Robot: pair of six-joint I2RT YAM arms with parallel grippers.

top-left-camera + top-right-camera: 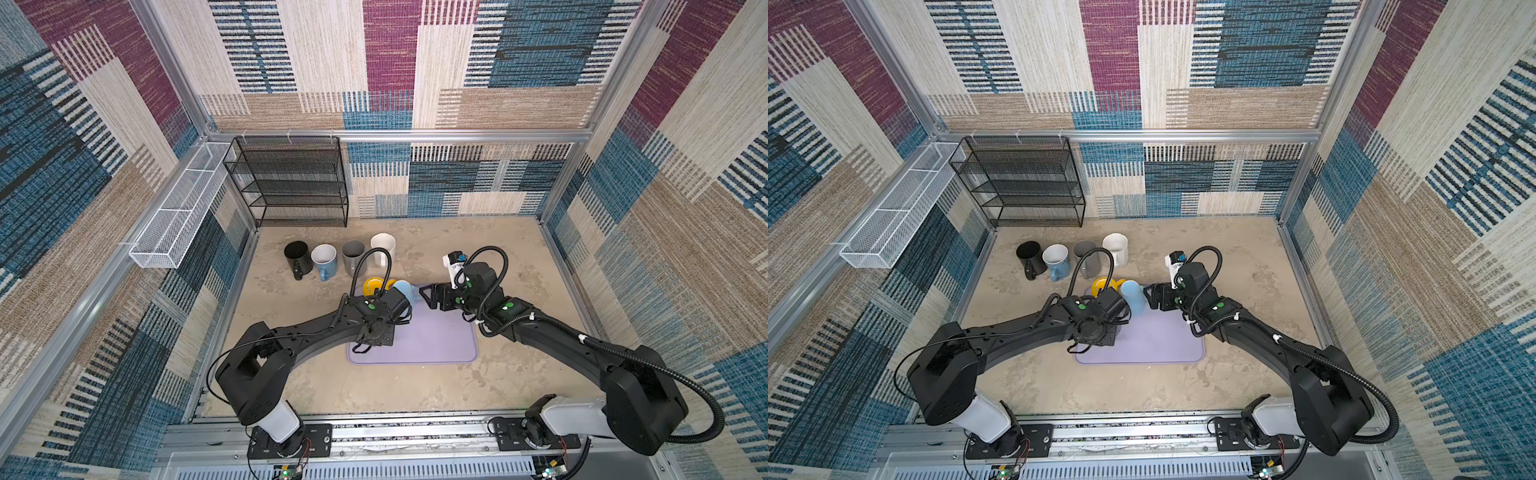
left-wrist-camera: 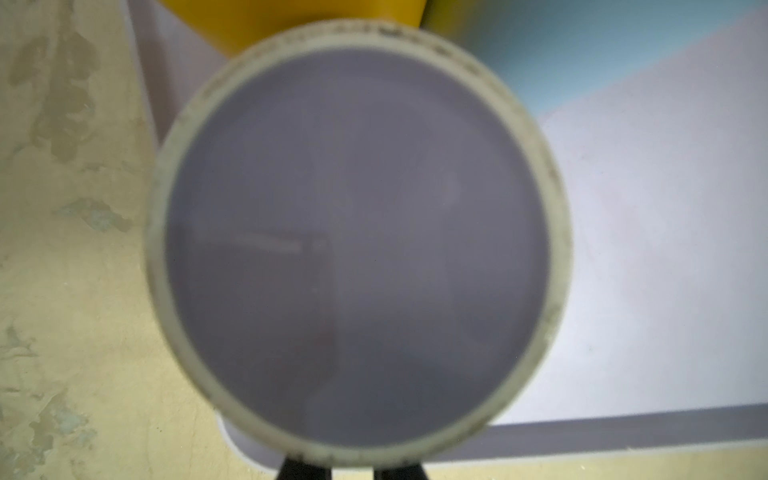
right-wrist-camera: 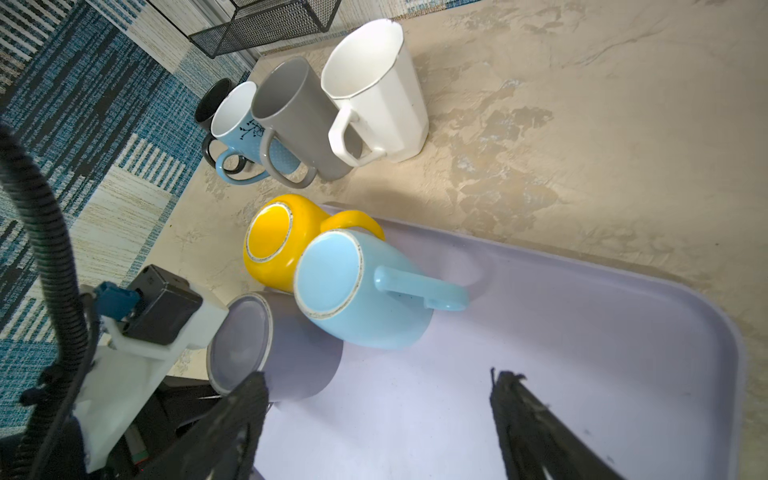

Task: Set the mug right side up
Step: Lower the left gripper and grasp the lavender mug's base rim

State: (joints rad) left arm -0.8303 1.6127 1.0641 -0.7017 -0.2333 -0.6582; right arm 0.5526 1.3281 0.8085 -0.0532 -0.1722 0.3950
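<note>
1. Lavender glazed ceramic: the lavender mug [image 3: 291, 365] is the task's thing. It stands by the left edge of the lavender tray [image 3: 582, 332], just beside the yellow mug [image 3: 270, 241] and the light-blue mug [image 3: 332, 274].
2. Appearance: it is a plain, straight-walled cylinder. Its flat base, edged by a pale unglazed ring, faces upward. That base fills the left wrist view [image 2: 357, 249], out of focus. Neither its mouth nor its handle shows in any view.
3. Left gripper [image 2: 353, 469]: the jaws are pressed together hard against the mug's rim side. The grip is probably on the handle, though the base hides the contact itself. In both top views the arm covers the mug entirely.
4. Right gripper [image 3: 378, 382]: the jaws are spread wide and hold nothing. It hangs over bare tray near the light-blue mug.
5. Done so far: the grasp appears to be made. The black mug [image 1: 298, 255], blue-and-white mug [image 1: 324, 255], grey mug [image 1: 353, 253] and white mug [image 1: 382, 247] stand mouth-up in a row on the table [image 1: 519, 249], beyond the tray.
6. Left to do: the lavender mug is not yet turned. It needs lifting, a half-turn and setting down on its base. The yellow and light-blue mugs also sit base-up.
</note>
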